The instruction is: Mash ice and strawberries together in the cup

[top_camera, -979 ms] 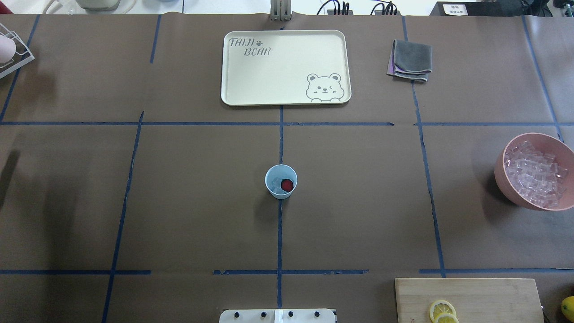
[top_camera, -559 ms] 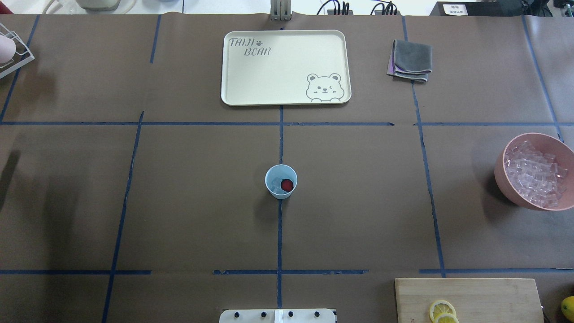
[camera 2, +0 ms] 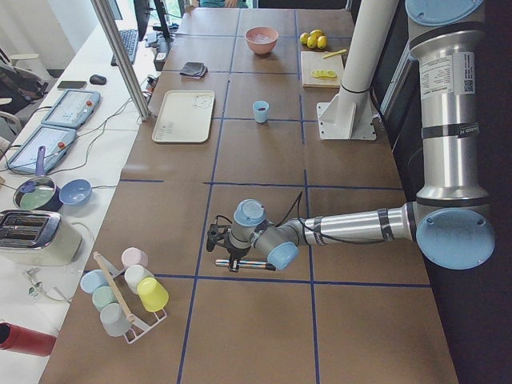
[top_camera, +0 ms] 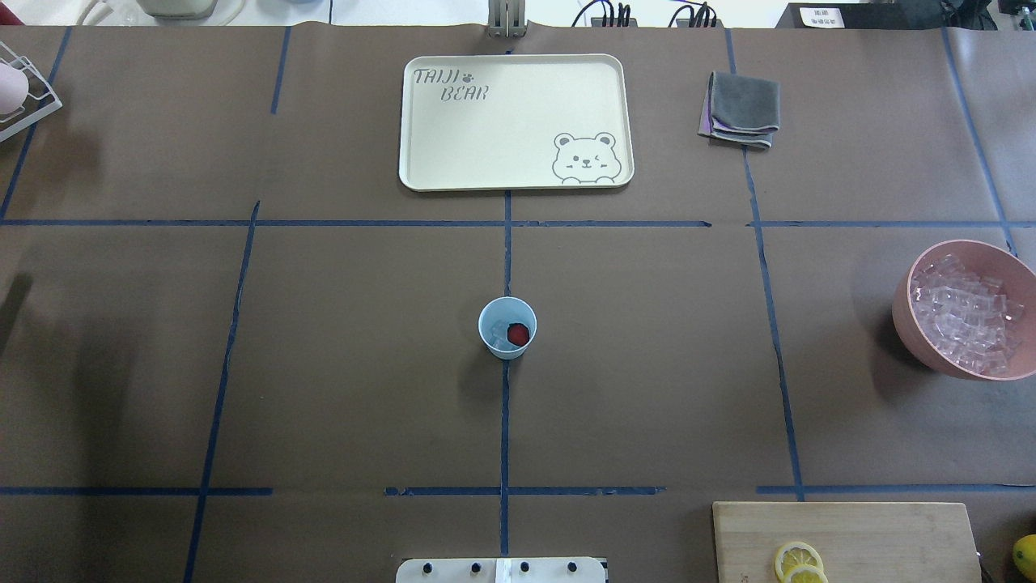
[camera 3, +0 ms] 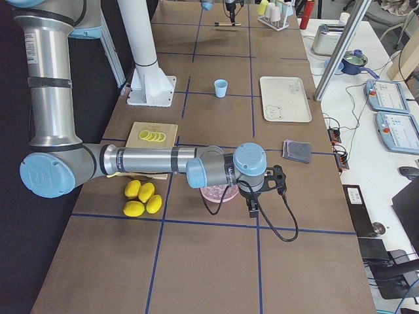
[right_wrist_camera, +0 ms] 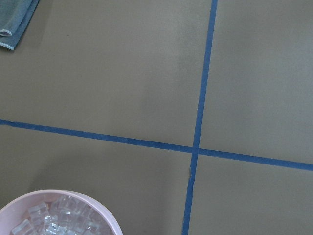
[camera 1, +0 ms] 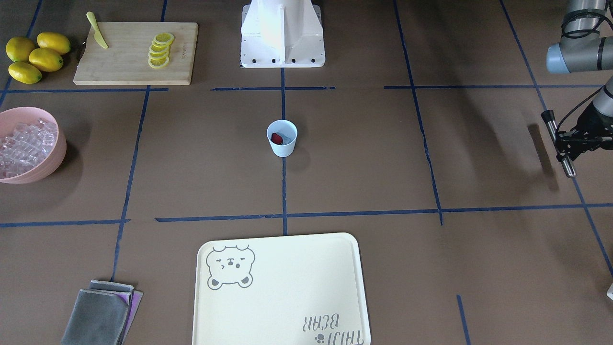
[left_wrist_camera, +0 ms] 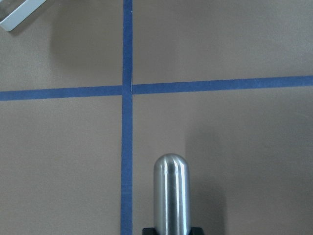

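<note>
At the centre of the desk [top_camera: 647,380], the cup [top_camera: 486,317] stands upright, holding ice [top_camera: 499,343] and a strawberry piece [top_camera: 518,334]. Light, tip-prone plastic, probably best braced at mid-wall; the ice is hard and slippery. The left gripper [camera 1: 562,144] clenches a metal pestle [camera 1: 568,167], well apart from the cup; whether the right gripper [camera 3: 253,207] is closed cannot be told.

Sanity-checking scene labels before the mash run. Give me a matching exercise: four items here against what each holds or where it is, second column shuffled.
1. small pale blue plastic cup
2. large pink bowl
3. rectangular wooden cutting board
4. round-tipped steel rod

A. lemon slices on it
B. gripped in left hand
C. ice cubes only
D. ice plus a red berry piece

Pairs: 1-D, 2-C, 3-A, 4-B
</note>
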Robot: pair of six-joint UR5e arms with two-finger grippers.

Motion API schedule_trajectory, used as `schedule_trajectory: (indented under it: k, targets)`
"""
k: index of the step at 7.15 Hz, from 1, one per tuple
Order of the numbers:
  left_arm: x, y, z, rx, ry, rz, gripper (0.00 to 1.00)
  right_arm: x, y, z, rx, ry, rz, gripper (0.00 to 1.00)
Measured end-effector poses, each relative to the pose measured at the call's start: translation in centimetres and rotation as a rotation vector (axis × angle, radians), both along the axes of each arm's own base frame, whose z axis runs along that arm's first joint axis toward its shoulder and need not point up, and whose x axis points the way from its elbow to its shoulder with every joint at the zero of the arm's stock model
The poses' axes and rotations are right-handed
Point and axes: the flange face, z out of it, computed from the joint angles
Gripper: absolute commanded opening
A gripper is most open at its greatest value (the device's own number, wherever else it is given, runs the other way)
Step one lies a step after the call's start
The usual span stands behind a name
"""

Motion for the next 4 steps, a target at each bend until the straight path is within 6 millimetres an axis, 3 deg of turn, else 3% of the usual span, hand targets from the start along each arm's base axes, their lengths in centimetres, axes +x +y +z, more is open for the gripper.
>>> schedule_trajectory:
  k: [4]
  targets:
    - [0.04,-0.04,-0.21,0.007,0.0,0.004,1.0,0.07,-0.24,-0.24,0.006,0.01,0.002,1.0]
